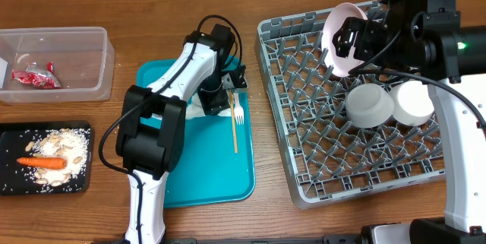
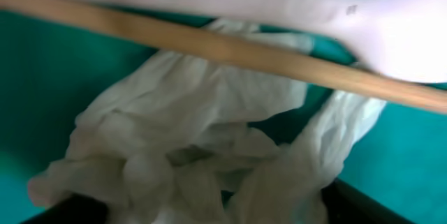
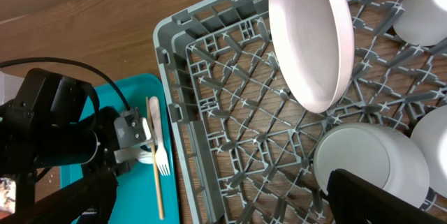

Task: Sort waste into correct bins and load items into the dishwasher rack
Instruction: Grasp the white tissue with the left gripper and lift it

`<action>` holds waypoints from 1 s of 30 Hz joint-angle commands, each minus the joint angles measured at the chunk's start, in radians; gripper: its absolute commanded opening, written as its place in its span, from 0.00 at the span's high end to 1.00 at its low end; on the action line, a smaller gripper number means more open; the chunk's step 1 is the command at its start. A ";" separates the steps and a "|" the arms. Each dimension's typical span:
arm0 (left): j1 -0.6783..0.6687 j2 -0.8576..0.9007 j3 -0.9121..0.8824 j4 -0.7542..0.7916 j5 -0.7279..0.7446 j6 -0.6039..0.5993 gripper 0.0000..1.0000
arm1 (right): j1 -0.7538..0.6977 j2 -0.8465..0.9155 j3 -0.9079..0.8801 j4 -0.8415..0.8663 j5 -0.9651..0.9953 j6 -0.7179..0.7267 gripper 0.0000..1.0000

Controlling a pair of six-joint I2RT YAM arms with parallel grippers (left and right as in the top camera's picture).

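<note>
The left fingers (image 2: 377,213) stand wide apart around the crumpled napkin (image 2: 202,133); the right fingers (image 3: 380,197), near the plate (image 3: 311,39), are fully open.

Laboratory-style robot workstation: a left arm (image 1: 148,134) and right arm (image 1: 463,145) flanked a wooden desk (image 1: 152,1) staged with dishwasher rack (image 1: 357,160), clear tub (image 1: 53,33) and black tray (image 1: 11,183).

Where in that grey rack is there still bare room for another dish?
The rack's near half, in front of the two white bowls, is bare, as is its left strip beside the standing plate. The far right corner is crowded: plate and bowls.
</note>
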 commanded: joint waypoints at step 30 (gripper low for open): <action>0.035 0.020 0.195 -0.204 -0.070 -0.109 0.96 | -0.002 0.004 0.022 0.006 0.003 0.002 0.00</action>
